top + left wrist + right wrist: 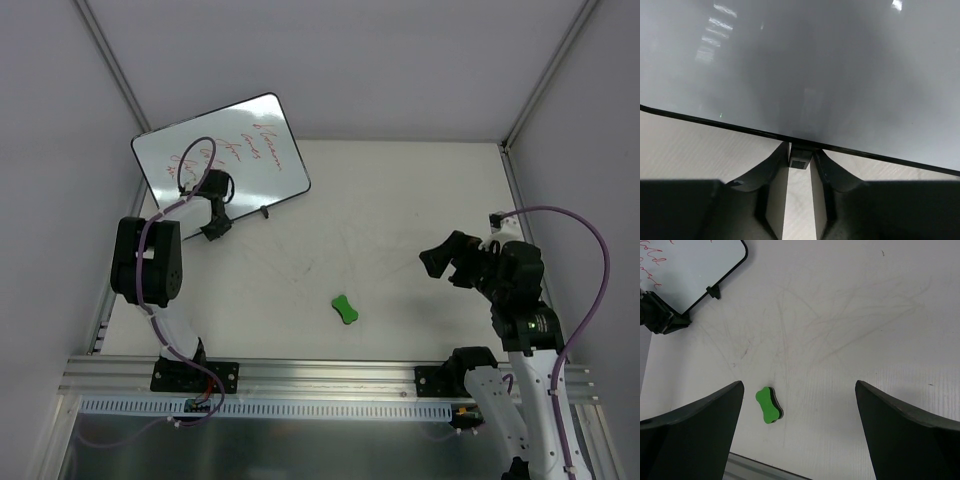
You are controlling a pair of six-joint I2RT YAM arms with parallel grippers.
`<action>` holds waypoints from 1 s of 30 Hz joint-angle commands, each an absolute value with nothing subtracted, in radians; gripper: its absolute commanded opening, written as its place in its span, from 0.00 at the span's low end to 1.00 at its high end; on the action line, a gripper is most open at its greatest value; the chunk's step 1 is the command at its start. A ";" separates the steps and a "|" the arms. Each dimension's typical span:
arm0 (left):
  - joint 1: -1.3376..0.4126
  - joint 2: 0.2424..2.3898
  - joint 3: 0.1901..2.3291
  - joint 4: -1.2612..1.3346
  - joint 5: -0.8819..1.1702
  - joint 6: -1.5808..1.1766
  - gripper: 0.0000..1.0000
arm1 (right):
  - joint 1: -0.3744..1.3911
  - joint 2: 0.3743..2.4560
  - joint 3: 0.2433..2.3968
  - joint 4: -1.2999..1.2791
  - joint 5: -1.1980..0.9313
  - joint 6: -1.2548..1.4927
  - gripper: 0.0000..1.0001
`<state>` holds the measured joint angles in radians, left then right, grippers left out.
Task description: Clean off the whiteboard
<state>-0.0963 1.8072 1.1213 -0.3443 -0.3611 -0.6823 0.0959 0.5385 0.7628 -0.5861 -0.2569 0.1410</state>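
The whiteboard (225, 150) with red handwriting stands tilted at the back left of the table. My left gripper (215, 228) is at its lower edge, shut on the board's left stand foot (800, 159). The board's white face (815, 65) fills the upper part of the left wrist view. A green bone-shaped eraser (345, 309) lies flat on the table near the front middle. It also shows in the right wrist view (769, 405). My right gripper (447, 262) is open and empty, above the table to the right of the eraser (799, 385). The board's corner (690, 270) shows in the right wrist view.
The board's second stand foot (265, 212) rests on the white tabletop (400, 220). Grey walls enclose the table at the back and sides. An aluminium rail (330, 375) runs along the near edge.
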 commanded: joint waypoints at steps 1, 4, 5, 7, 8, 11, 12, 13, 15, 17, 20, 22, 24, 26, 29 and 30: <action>-0.089 1.815 1.140 -0.328 -0.335 -0.676 0.19 | 0.100 0.515 0.759 -0.558 -0.279 0.167 0.99; -0.104 1.799 1.117 -0.328 -0.330 -0.689 0.06 | 0.100 0.500 0.755 -0.557 -0.278 0.169 0.99; -0.109 1.792 1.108 -0.328 -0.325 -0.690 0.03 | 0.100 0.494 0.753 -0.557 -0.278 0.169 0.99; -0.135 1.781 1.097 -0.328 -0.321 -0.701 0.01 | 0.100 0.491 0.752 -0.557 -0.278 0.170 0.99; -0.144 1.773 1.091 -0.328 -0.322 -0.704 0.00 | 0.100 0.489 0.750 -0.557 -0.281 0.170 0.99; -0.184 1.763 1.077 -0.330 -0.318 -0.747 0.00 | 0.100 0.483 0.749 -0.558 -0.285 0.167 0.99; -0.193 1.760 1.072 -0.330 -0.307 -0.764 0.00 | 0.101 0.482 0.750 -0.558 -0.287 0.166 0.99; -0.205 1.755 1.068 -0.331 -0.302 -0.805 0.00 | 0.101 0.476 0.750 -0.558 -0.287 0.164 0.99; -0.242 1.753 1.062 -0.334 -0.299 -0.869 0.00 | 0.100 0.468 0.747 -0.558 -0.290 0.160 0.99; -0.267 1.766 1.063 -0.341 -0.298 -0.909 0.00 | 0.100 0.457 0.744 -0.560 -0.298 0.158 0.99; -0.307 1.798 1.086 -0.359 -0.284 -0.975 0.00 | 0.100 0.443 0.738 -0.564 -0.314 0.158 0.99; -0.339 1.812 1.097 -0.370 -0.275 -1.029 0.00 | 0.100 0.437 0.733 -0.565 -0.322 0.160 0.99; -0.365 1.833 1.120 -0.383 -0.287 -1.055 0.00 | 0.098 0.425 0.727 -0.564 -0.331 0.163 0.99; -0.403 1.857 1.158 -0.397 -0.301 -1.087 0.00 | 0.100 0.417 0.724 -0.568 -0.339 0.163 0.99; -0.443 1.891 1.216 -0.434 -0.316 -1.124 0.00 | 0.100 0.405 0.721 -0.574 -0.345 0.163 0.99; -0.451 1.901 1.229 -0.445 -0.319 -1.132 0.00 | 0.100 0.400 0.721 -0.574 -0.345 0.163 0.99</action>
